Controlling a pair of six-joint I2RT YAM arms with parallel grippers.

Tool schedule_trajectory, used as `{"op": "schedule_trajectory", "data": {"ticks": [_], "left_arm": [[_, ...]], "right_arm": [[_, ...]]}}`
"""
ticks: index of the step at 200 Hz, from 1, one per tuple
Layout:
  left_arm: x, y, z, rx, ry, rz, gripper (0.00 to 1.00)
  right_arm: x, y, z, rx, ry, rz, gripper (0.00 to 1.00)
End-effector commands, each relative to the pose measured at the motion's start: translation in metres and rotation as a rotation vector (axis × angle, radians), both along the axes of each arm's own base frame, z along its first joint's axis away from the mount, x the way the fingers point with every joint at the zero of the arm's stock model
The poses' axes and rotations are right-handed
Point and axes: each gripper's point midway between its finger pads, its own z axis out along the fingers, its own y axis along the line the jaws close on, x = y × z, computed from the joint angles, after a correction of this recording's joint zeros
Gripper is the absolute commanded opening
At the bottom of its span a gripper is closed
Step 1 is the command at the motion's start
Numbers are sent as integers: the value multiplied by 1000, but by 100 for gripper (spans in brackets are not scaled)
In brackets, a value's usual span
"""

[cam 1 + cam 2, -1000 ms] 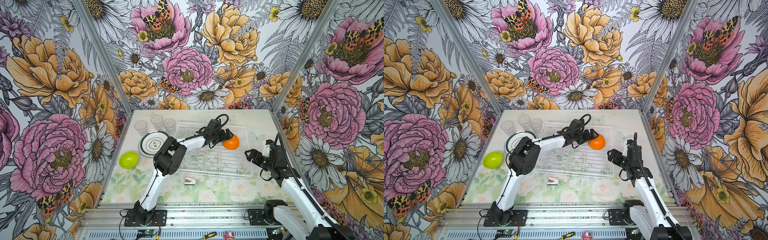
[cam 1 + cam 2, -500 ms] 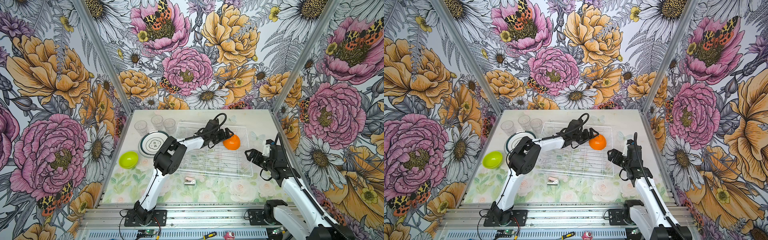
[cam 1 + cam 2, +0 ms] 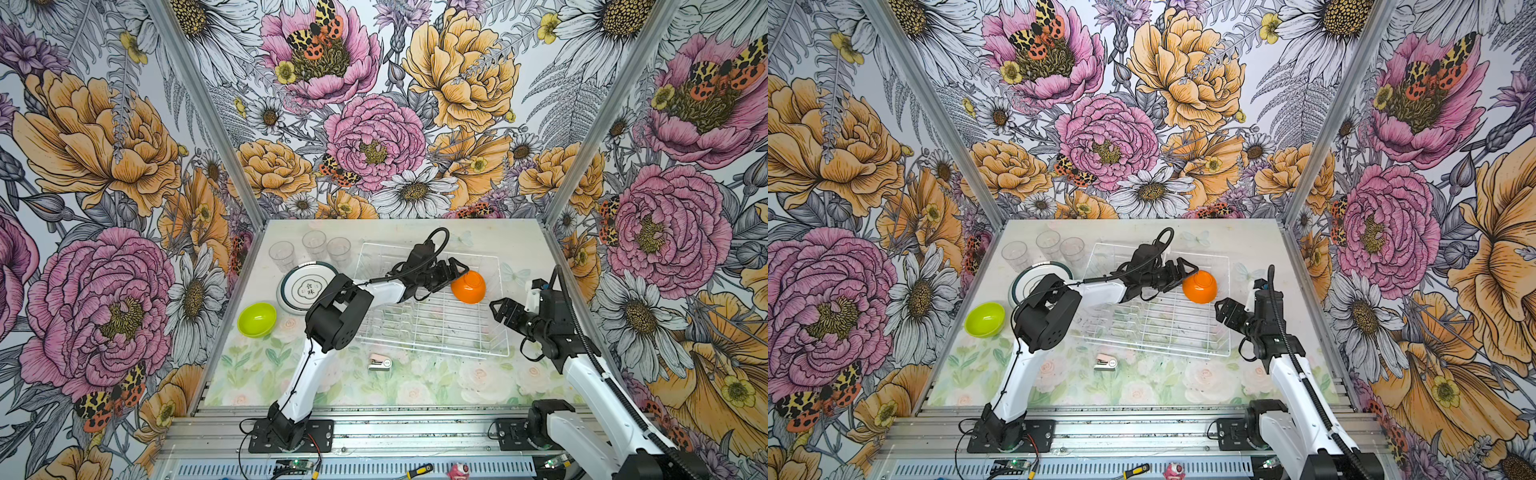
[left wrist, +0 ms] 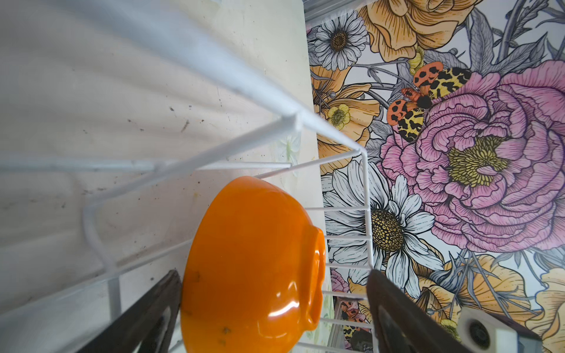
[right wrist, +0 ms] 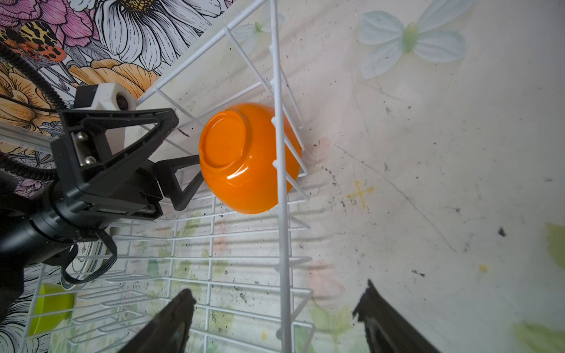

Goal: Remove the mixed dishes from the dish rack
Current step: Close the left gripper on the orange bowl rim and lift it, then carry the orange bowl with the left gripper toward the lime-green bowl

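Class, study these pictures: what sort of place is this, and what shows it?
Probably a robotics test booth staged as a kitchen: a left arm and right arm mounted on a metal rail, printed floral walls, and a dish rack holding an orange bowl.

In both top views my left arm (image 3: 299, 382) rises from its base toward 12 o'clock, bends sharply at the elbow, and its forearm stretches out toward 2 o'clock. My left gripper (image 3: 457, 274) points to 3 o'clock with its jaws spread wide. In the left wrist view its fingers (image 4: 146, 314) stand far apart. My right arm (image 3: 582, 374) leans toward 11 o'clock. My right gripper (image 3: 500, 309) points to 10 o'clock, jaws also wide apart.
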Motion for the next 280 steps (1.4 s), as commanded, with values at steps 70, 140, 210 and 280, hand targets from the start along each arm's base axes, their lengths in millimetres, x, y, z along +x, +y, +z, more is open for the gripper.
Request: {"op": "schedule_trajectory", "data": {"ticks": [70,140,210,280], "left_arm": [[-25,-28,66,-227,-52,-103,91],[-30,-35,61,-229,-29,-112,79],[-27,-45,43,-215,-11,-95,56],[-27,-55,23,-191,16,-106,34]], "right_arm": [[5,-5,4,-16,-32,-22,86],[6,-6,5,-20,-35,-26,86],[5,-7,3,-24,-29,-31,86],[5,-9,2,-28,-29,-36,86]]}}
